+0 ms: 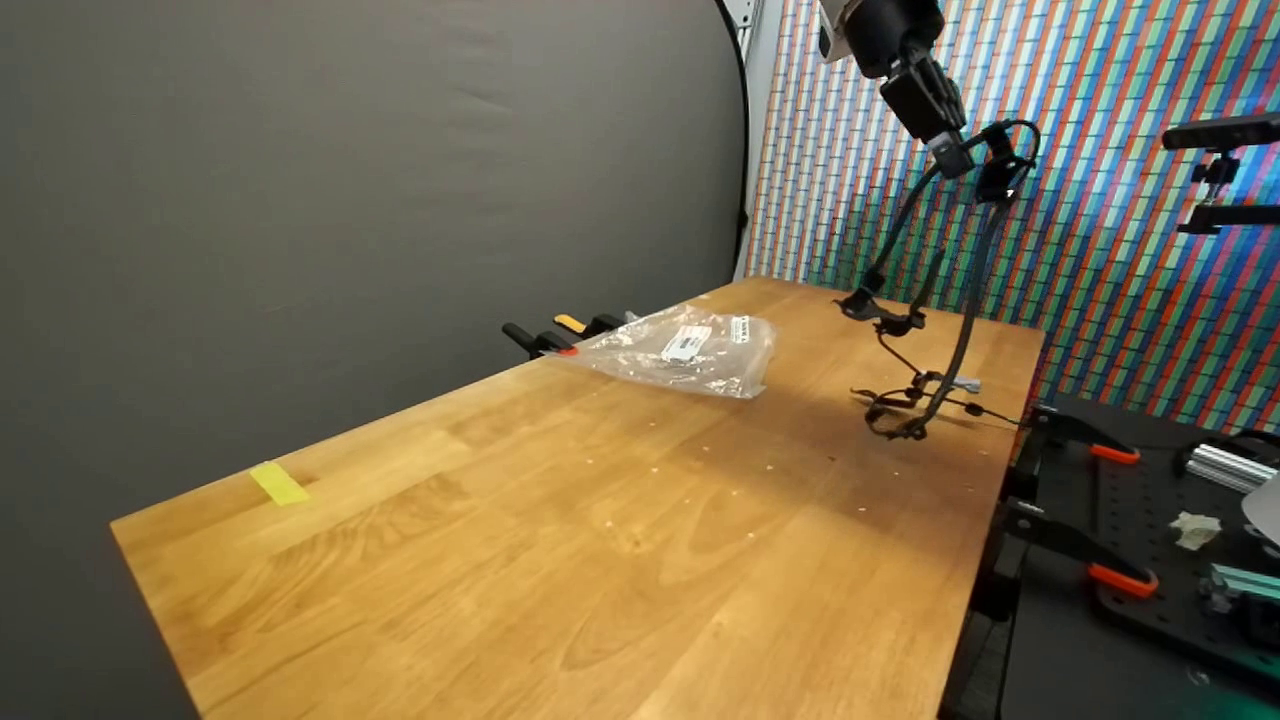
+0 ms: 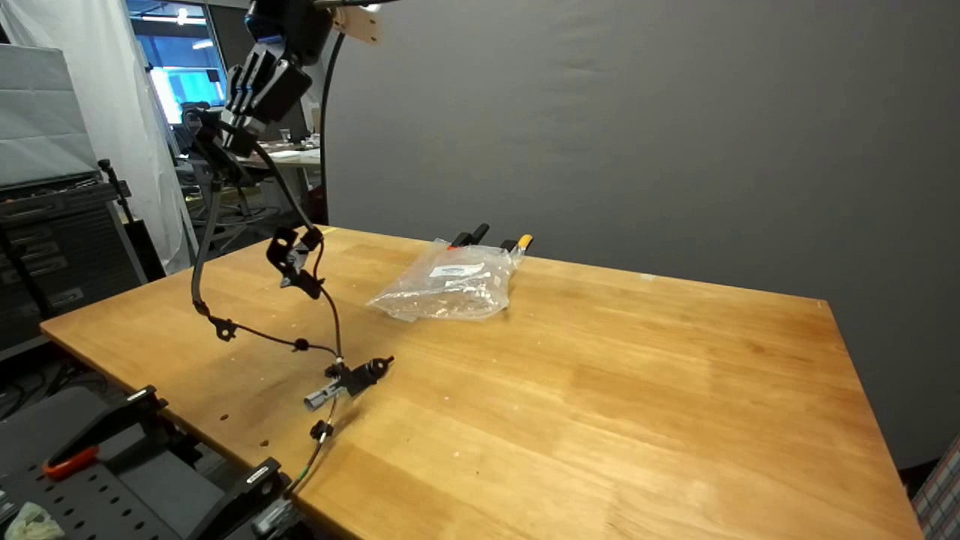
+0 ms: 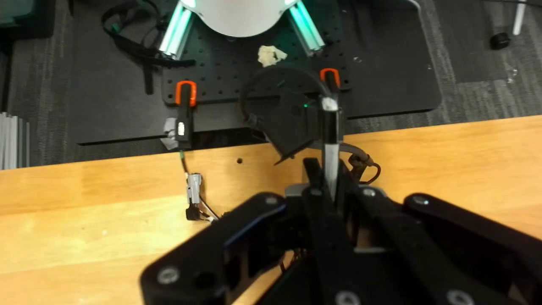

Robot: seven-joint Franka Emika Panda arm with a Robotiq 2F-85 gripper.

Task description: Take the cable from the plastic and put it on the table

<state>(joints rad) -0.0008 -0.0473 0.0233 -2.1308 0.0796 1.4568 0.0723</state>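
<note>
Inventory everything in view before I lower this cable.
Table: 1, brown, foreground
Cable: 1, black and grey, hanging from the gripper
Plastic bag: 1, clear, on the table near its far edge
Tape: 1, yellow, near a table corner
Near clamps: 2, black and orange, robot side edge
Far clamps: 2, black with red or yellow, far edge
Perforated plate: 1, black, robot side
Scrap: 1, cream, on the plate
Backdrop: 1, grey, behind the table
Striped sheet: 1, multicoloured, past one table end
Drawer cabinet: 1, grey, background
Gripper: 1, black, shut on the cable
</note>
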